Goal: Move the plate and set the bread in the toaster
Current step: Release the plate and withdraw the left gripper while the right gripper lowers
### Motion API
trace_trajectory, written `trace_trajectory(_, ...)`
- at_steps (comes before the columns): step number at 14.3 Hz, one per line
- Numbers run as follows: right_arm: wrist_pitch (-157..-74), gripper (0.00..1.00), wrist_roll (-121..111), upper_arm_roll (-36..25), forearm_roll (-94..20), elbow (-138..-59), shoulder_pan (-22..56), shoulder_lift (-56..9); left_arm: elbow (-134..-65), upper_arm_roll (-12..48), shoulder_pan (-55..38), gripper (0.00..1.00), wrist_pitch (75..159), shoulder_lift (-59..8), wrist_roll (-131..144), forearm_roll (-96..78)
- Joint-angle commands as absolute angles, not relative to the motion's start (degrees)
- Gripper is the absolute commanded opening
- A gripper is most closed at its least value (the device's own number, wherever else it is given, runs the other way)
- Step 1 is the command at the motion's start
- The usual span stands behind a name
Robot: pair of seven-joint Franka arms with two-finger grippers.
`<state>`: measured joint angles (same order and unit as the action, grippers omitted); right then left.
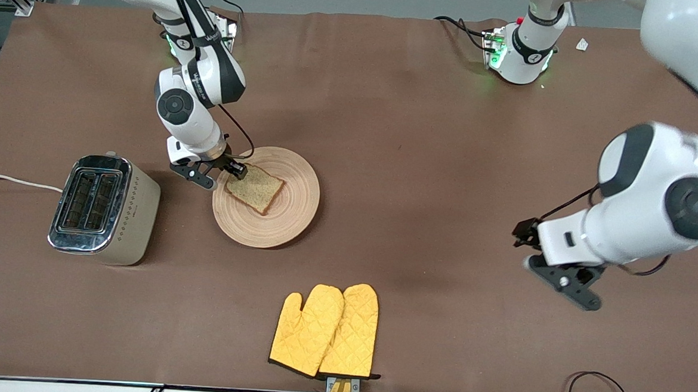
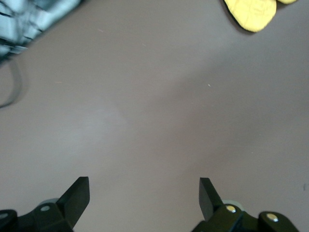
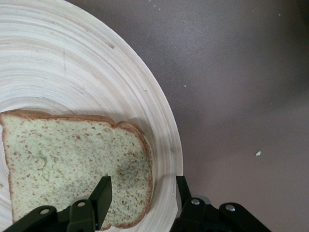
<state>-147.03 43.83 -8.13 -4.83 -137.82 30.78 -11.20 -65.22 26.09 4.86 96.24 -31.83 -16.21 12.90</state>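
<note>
Right gripper (image 3: 142, 193) open, straddling edge of speckled square bread slice (image 1: 255, 188) on round tan wooden plate (image 1: 291, 217) | step: grasp bread | next: close, lift toward cream chrome-topped toaster (image 1: 104, 209) | left gripper (image 2: 144, 195) open, moving.

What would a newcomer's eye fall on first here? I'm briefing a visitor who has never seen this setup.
Probably the right gripper, open and low at the edge of the bread lying on the round wooden plate, with the toaster beside the plate toward the right arm's end of the table. Next, the bright yellow oven mitts nearer the front camera. The left gripper is moving, open, above bare table.
</note>
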Motion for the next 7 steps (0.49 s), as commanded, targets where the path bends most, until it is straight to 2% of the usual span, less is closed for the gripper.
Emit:
trace_trajectory(1,-147.9,0.56,44.6,-8.8,-3.6,-139.0,31.6,-10.6,-66.8,23.6,5.4,1.0,95.7,-26.1,-16.9,14.1)
trace_trajectory(4,-148.0,0.52,44.6,-8.8,-3.2,-139.0,31.5,-10.7,-67.0,23.0,4.8,1.0,94.9,-20.6,-16.7,15.3)
trace_trajectory(7,-148.0,0.47,44.6,-8.7,-2.9,-139.0,31.3,-10.9,-67.1,23.4,5.1,1.0,88.5,-18.0,-7.6,16.3)
